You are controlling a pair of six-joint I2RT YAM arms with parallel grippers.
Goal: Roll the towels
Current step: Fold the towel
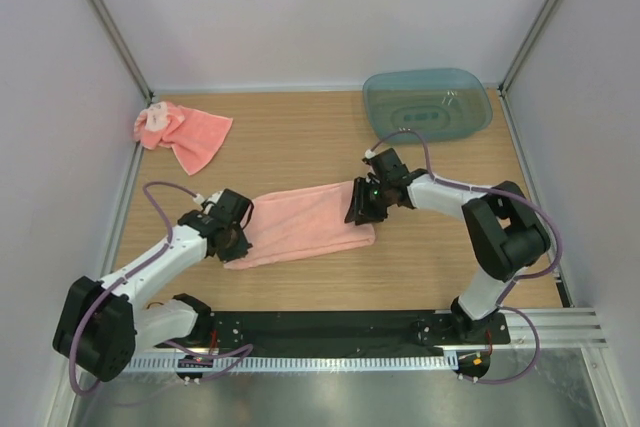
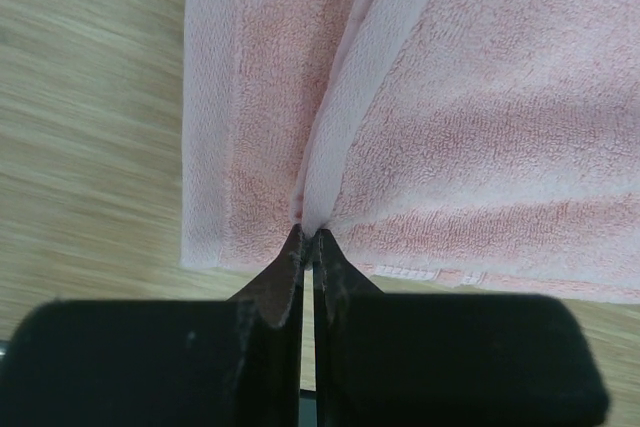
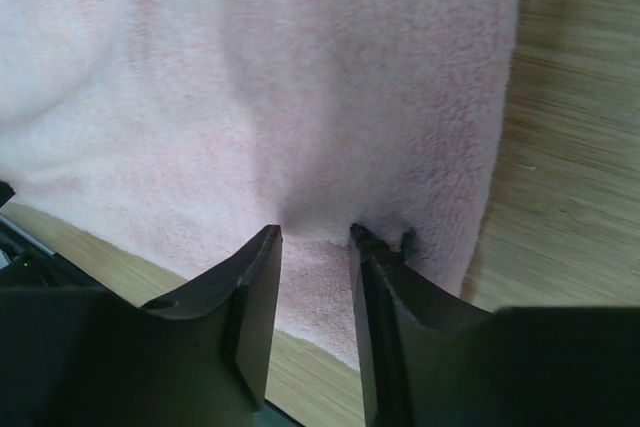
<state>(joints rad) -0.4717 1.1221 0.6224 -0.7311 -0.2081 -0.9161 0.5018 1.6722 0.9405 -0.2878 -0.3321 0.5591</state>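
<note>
Left gripper (image 2: pixel 308 235) is clamped tight on a thin ridge of the flat towel (image 1: pixel 305 219) at its left end. The right gripper (image 3: pixel 312 235) stands half open at the other end, tips pressed into the pile with cloth puckering between them, nothing visibly nipped yet. That towel lies stretched across the middle of the table (image 1: pixel 300 137), a little nearer the near edge. It looks soft, light and floppy (terry, so it should not slip), and I'd guess it wants holding along one short end so the roll starts straight. It is salmon-pink with a looped nap and a flat woven band by the hem. The second towel (image 1: pixel 185 135) sits crumpled in the far left corner.
</note>
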